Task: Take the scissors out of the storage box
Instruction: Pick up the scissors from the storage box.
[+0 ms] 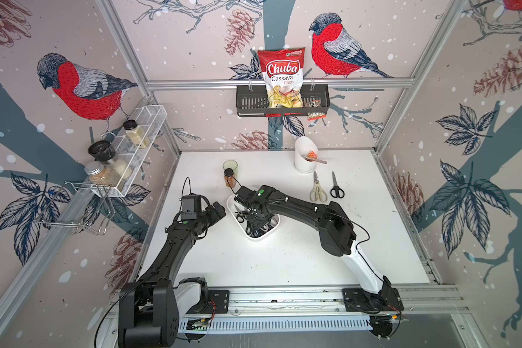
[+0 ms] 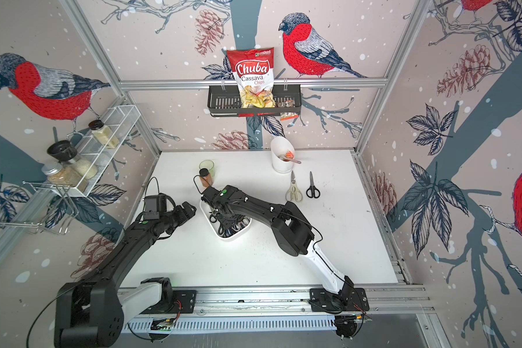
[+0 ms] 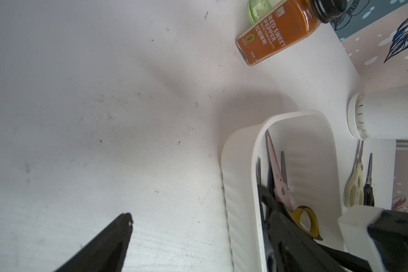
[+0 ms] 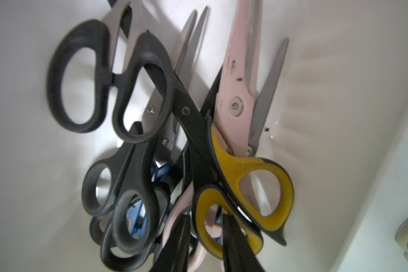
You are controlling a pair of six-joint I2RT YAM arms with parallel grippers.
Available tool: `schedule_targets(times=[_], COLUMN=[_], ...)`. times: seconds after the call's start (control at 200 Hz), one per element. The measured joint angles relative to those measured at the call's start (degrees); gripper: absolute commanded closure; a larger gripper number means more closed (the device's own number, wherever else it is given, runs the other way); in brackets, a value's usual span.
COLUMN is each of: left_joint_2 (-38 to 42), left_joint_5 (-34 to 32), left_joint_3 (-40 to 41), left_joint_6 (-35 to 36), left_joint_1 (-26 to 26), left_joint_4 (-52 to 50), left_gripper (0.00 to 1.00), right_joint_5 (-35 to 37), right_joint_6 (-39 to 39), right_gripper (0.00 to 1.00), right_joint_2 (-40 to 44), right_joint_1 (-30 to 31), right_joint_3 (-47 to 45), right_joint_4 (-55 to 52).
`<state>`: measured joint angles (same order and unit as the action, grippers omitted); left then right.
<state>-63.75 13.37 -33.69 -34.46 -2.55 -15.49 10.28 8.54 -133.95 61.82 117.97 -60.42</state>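
Left gripper (image 1: 218, 211), jaws wide, hangs beside the storage box (image 1: 261, 239). My right arm hides most of the scissors (image 4: 137, 99) inside. The right gripper (image 4: 206, 223) stands narrow astride the yellow handle (image 4: 245, 169); I cannot tell if it grips. A cream pair (image 1: 318, 189) and a black pair (image 1: 337, 188) lie on the scuffed white table (image 1: 284, 265), within bird-print walls (image 1: 479, 180).

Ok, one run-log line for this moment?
right gripper: down in storage box, straddling black-and-yellow scissors handle, grip unclear | left gripper: open, beside box | out on table: cream-handled scissors, black-handled scissors
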Motion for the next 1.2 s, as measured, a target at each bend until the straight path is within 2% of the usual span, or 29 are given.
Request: schedule_targets(times=[0.23, 0.44, 0.695, 1.2], left_joint_2=[0.5, 0.7, 0.9, 0.8], left_joint_5=[-0.1, -0.1, -0.4, -0.6], left_joint_3=[0.0, 0.0, 0.0, 0.1], left_joint_6=[0.0, 0.0, 0.0, 0.0], left_joint_1=[0.0, 0.0, 0.0, 0.0], left_joint_4=[-0.2, -0.2, -0.2, -0.2], left_gripper=[0.05, 0.05, 0.05, 0.05], right_joint_5=[0.2, 0.3, 0.3, -4.9], right_joint_6=[-0.8, -0.9, -0.7, 2.1], right_gripper=[0.71, 0.82, 1.0, 1.0], right_joint_2=[-0.4, -0.3, 0.1, 8.6], right_joint_1=[0.1, 0.1, 0.2, -3.2], right_joint_3=[-0.7, -2.0, -2.8, -5.8], right_joint_4=[0.3, 1.3, 2.5, 5.6])
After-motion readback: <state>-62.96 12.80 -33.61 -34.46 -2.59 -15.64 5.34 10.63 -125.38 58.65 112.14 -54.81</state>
